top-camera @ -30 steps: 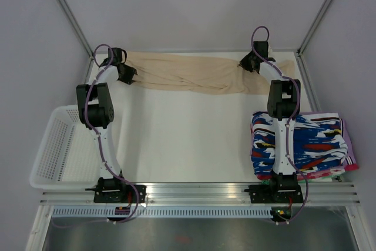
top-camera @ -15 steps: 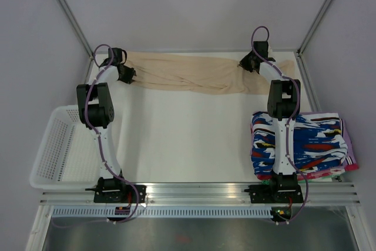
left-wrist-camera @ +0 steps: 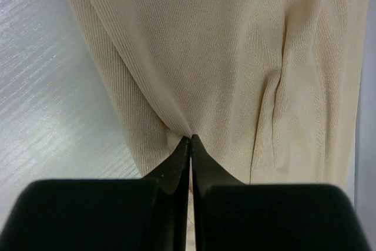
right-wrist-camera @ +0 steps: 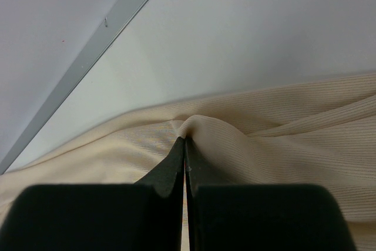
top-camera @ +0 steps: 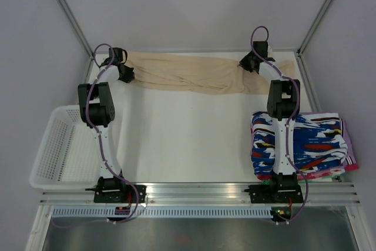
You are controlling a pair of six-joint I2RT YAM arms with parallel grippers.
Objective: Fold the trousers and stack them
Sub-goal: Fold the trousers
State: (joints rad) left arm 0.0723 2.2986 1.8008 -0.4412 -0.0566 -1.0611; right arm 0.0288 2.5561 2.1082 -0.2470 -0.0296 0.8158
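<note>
Trousers (top-camera: 188,78) in left gripper (left-wrist-camera: 190,139), right gripper (right-wrist-camera: 185,140)

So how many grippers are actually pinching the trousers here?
2. The left gripper is shut on a fold near the left end of the trousers; the right gripper is shut on a fold toward their right end.

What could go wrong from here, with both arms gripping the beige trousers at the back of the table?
1. The left fingers and right fingers each pinch only a small tuck of the trousers at their tips, so the thin cloth may slip out when lifted.
2. The patterned garments lie beside the right arm; a fold drawn forward might drag over them.
</note>
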